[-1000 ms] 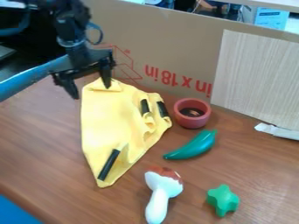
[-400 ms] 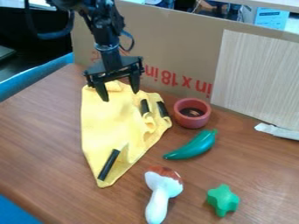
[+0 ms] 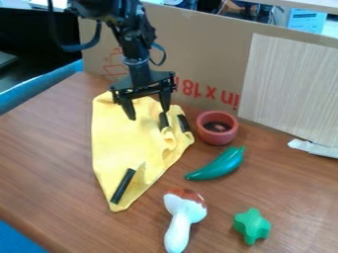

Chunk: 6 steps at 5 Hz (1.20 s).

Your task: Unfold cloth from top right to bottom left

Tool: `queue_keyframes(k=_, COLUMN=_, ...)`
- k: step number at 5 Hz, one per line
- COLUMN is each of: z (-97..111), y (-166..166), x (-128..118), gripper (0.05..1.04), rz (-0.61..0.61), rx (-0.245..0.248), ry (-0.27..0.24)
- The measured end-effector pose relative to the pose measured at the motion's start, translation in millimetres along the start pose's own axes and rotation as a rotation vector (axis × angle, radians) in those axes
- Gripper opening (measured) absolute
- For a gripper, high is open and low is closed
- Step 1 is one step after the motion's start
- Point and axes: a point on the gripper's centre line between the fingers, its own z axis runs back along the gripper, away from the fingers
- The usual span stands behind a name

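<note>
Surface: brown wood-look tabletop (image 3: 46, 143), backed by an upright cardboard panel (image 3: 191, 49).

Item, principal: yellow cloth (image 3: 122, 143), one, on the view's left half of the tabletop. Long axis runs from the far edge towards the near side, narrowing to a point at the bottom. Right side gathered in folds (image 3: 170, 142); black strips on the upper right, and a further black strip (image 3: 123, 186) near the lower tip.

Relation: pincer (image 3: 148, 114) over the cloth's upper part; the bulk of the cloth lies below it and to the left in the view, the gathered folds just below and to the right. One arm only. For a pull from top right to bottom left, the pincer probably needs to shift a little rightward and go down onto a raised edge there; closing on two layers would likely drag the whole cloth.

Pincer, condition: fingers well parted, pointing down, nothing gripped. Far-side finger beside an upper black strip (image 3: 163, 120); whether either tip touches fabric, cannot tell.

Adjacent: red bowl (image 3: 218, 140), just beside the cloth's upper right; green pepper (image 3: 218, 165), apart.
</note>
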Motion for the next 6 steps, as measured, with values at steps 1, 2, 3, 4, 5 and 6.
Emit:
queue_keyframes(k=1, z=0, y=-9, x=-4, gripper=1.001, rz=-0.014, rx=-0.009, ry=-0.003)
queue_keyframes(k=2, z=-1, y=-18, x=-7, gripper=1.001, rz=-0.025, rx=-0.021, ry=-0.018)
queue_keyframes(k=3, z=-10, y=-22, x=-12, gripper=1.001, rz=-0.03, rx=-0.011, ry=-0.016)
queue_keyframes(k=4, z=-11, y=-26, x=-13, gripper=1.001, rz=-0.035, rx=-0.019, ry=-0.024)
queue_keyframes(k=5, z=-21, y=-23, x=-15, gripper=0.958, rz=-0.036, rx=-0.009, ry=-0.025)
queue_keyframes(k=6, z=-29, y=-20, x=-16, gripper=0.663, rz=-0.039, rx=-0.004, ry=-0.034)
